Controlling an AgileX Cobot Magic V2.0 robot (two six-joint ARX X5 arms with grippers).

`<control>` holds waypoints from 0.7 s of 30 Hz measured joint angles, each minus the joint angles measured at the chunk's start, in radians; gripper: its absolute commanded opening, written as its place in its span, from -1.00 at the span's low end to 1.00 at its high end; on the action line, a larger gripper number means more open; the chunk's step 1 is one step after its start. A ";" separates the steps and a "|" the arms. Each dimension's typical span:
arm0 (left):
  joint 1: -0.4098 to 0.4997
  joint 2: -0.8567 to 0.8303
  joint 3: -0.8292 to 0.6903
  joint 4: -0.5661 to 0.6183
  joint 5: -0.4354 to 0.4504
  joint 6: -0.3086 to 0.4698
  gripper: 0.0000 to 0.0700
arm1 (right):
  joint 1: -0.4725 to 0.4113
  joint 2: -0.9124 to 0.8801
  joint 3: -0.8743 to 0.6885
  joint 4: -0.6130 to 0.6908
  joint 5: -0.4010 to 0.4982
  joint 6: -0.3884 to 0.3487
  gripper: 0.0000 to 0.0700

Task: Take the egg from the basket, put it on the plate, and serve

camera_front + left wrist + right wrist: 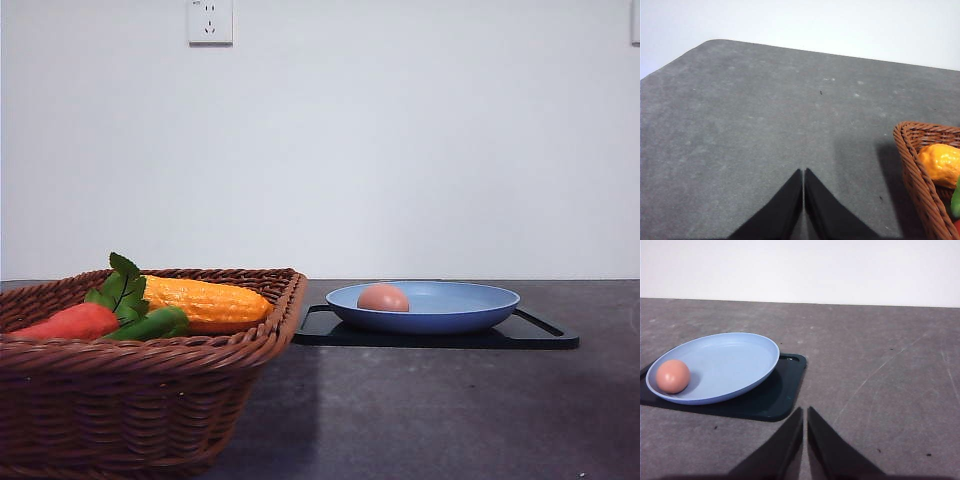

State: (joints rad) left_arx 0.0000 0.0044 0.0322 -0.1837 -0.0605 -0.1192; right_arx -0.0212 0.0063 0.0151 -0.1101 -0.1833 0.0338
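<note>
1. Two grippers, both clenched on nothing: left gripper (803, 175) hangs over bare table beside the basket (912, 170), right gripper (805, 412) near the black tray (775, 400).
2. Egg (383, 298) sits in the blue plate (470, 310), so the transfer looks done; serving remains, likely needing a grasp on tray or plate.
3. Dark grey table (450, 410), plain white wall (400, 150), one socket (210, 21).
</note>
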 measured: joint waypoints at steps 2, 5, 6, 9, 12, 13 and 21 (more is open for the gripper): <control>0.000 0.000 0.000 0.000 0.000 0.000 -1.00 | 0.000 0.000 0.000 0.000 0.000 0.000 -1.00; 0.000 0.000 0.000 0.000 0.000 0.000 -1.00 | 0.000 0.000 0.000 0.001 0.000 0.000 -1.00; 0.000 0.000 0.000 0.000 0.000 0.000 -1.00 | 0.000 0.000 0.000 0.001 0.000 0.000 -1.00; 0.000 0.000 0.000 0.000 0.000 0.000 -1.00 | 0.000 0.000 0.000 0.001 0.000 0.000 -1.00; 0.000 0.000 0.000 0.000 0.000 0.000 -1.00 | 0.000 0.000 0.000 0.001 0.000 0.000 -1.00; 0.000 0.000 0.000 0.000 0.000 0.000 -1.00 | 0.000 0.000 0.000 0.001 0.000 0.000 -1.00; 0.000 0.000 0.000 0.000 0.000 0.000 -1.00 | 0.000 0.000 0.000 0.001 0.000 0.000 -1.00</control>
State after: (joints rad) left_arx -0.0002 0.0044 0.0322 -0.1837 -0.0605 -0.1192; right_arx -0.0212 0.0063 0.0151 -0.1087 -0.1835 0.0338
